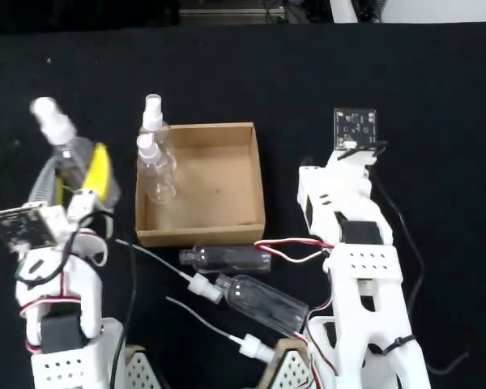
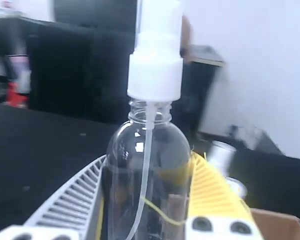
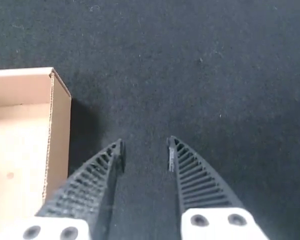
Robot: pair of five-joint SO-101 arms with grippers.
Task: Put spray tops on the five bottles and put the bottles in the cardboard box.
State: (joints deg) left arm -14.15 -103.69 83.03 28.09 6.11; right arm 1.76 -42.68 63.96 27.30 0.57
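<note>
Two capped bottles (image 1: 156,166) stand in the box (image 1: 227,219). The left jaws grip a third capped bottle (image 2: 147,165) beside it. Two more bottles (image 1: 227,258) and loose spray tops (image 1: 255,348) lie on the counter (image 1: 437,97), still to be done. The right jaws hang open.

Right gripper (image 3: 145,150), black ribbed fingers parted, over black worktop (image 3: 215,65); brown cardboard box (image 3: 25,130) corner beside it.
</note>
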